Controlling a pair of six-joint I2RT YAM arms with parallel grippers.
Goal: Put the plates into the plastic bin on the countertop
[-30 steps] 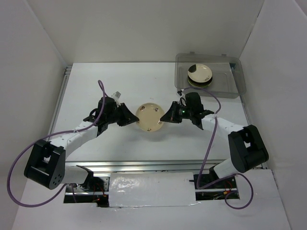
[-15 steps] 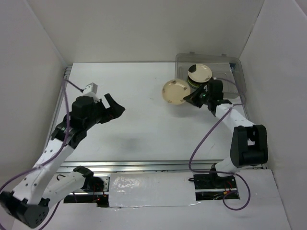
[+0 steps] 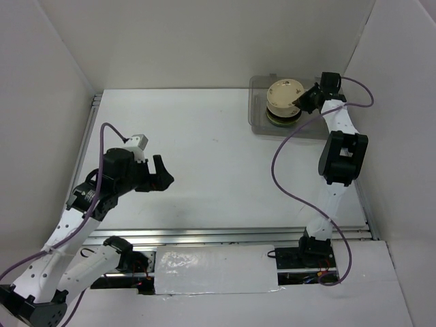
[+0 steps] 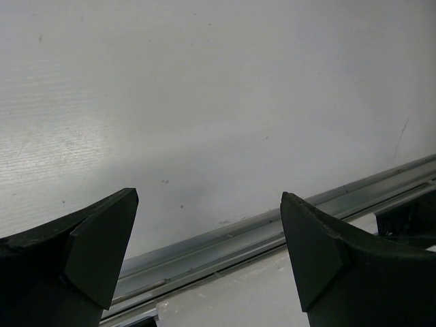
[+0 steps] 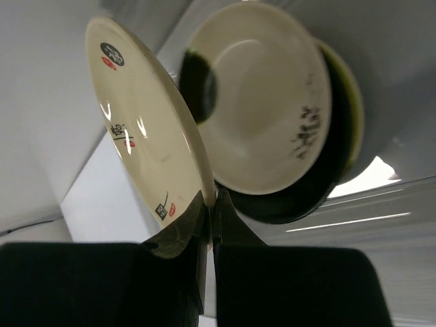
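My right gripper point(image 3: 304, 103) point(image 5: 212, 199) is shut on the rim of a cream plate point(image 3: 284, 91) point(image 5: 139, 129) with dark marks. The plate hangs tilted just above a stack of plates point(image 3: 279, 118) inside the clear plastic bin point(image 3: 257, 127) at the back right of the countertop point(image 3: 204, 143). In the right wrist view the stack shows a cream plate point(image 5: 262, 102) on top, a black one point(image 5: 310, 197) under it and a lime green rim point(image 5: 351, 116). My left gripper point(image 3: 163, 174) point(image 4: 208, 231) hangs open and empty over the left of the countertop.
White panels wall the countertop on three sides. A metal rail point(image 3: 225, 235) point(image 4: 238, 238) runs along its near edge. The right arm's purple cable point(image 3: 289, 146) loops over the table's right side.
The right arm carried the cream plate from the table's middle to above the stack in the bin. The left gripper let go of it, opened wide and drew back to the left.
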